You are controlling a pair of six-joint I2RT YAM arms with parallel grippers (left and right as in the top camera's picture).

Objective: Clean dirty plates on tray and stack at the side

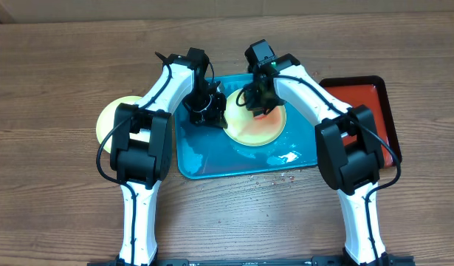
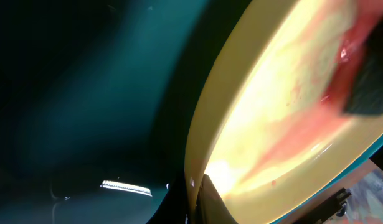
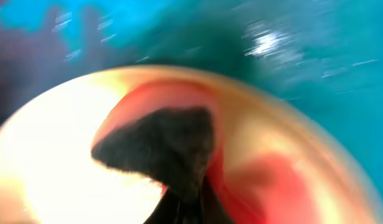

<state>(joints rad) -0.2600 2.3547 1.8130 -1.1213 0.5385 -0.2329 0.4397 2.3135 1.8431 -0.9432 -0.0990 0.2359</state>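
Spanning the overhead view, the worktop point(image 1: 64, 59) carries the blue tray point(image 1: 212, 159), a sauce-smeared yellow plate point(image 1: 260, 134) lying in it, a second plate point(image 1: 108, 118) left of it. Only the wrist views show the left jaws pinching the smeared plate's rim, the right jaws clamping a dark sponge point(image 3: 160, 149) onto it.

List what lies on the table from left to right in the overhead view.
Yellow-green plate → turquoise tray, bearing a sauce-smeared plate → red tray.
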